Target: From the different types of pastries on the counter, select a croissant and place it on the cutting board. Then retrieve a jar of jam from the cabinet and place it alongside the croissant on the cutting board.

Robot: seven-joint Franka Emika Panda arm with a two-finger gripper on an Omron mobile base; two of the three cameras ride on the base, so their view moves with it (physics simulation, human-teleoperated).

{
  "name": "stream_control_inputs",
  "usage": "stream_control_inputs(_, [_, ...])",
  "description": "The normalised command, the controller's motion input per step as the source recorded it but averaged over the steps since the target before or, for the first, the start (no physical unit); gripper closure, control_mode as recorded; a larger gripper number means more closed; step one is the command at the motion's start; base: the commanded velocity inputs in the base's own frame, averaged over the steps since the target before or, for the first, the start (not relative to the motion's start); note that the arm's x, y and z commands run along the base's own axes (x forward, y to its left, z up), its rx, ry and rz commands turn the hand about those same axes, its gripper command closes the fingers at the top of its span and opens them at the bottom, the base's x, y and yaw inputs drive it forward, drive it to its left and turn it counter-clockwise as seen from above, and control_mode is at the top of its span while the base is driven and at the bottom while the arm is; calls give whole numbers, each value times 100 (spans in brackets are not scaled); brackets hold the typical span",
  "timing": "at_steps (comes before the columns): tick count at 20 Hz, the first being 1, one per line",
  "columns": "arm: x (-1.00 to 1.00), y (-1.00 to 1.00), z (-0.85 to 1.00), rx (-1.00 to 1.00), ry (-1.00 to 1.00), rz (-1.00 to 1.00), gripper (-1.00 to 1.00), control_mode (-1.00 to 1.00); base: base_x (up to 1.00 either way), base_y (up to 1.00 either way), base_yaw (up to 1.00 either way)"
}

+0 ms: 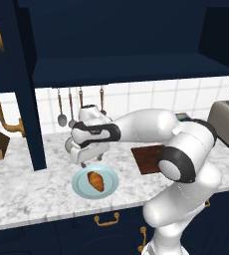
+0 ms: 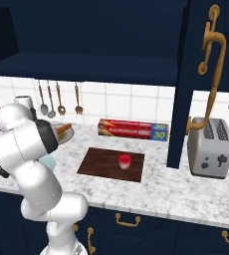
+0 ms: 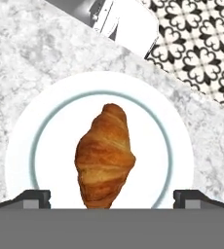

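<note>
The croissant (image 3: 105, 155) lies on a round light blue plate (image 3: 21, 146) on the marbled counter (image 1: 27, 184). It also shows in the left base view as the croissant (image 1: 95, 180). My gripper (image 3: 112, 199) hangs just above it, open, with one fingertip (image 3: 33, 198) on each side and nothing between them. From the left base view the gripper (image 1: 90, 162) points down over the plate (image 1: 79, 185). The cutting board (image 2: 101, 164) lies to the right with the jar of jam (image 2: 124, 161) standing on it. The cabinet (image 1: 131, 69) is overhead.
A long thin brown stick (image 2: 62, 129) rests on a grey plate (image 2: 66, 135) behind my arm. A red foil box (image 2: 133, 129) lies by the tiled wall, and a toaster (image 2: 211, 147) stands at the right. An open cabinet door (image 1: 29, 84) hangs to the plate's left.
</note>
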Motion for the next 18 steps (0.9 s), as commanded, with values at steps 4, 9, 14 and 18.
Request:
stream_control_inputs(4, [0,0,-43,2,0,0,-100,-100,0,0,0])
stream_control_inputs(9, [0,0,-42,0,0,0,-100,-100,0,0,0])
stream_control_inputs(14, [0,0,-32,0,0,0,-100,-100,0,0,0])
stream_control_inputs(18, [-1,0,-31,1,0,0,-100,-100,0,0,0])
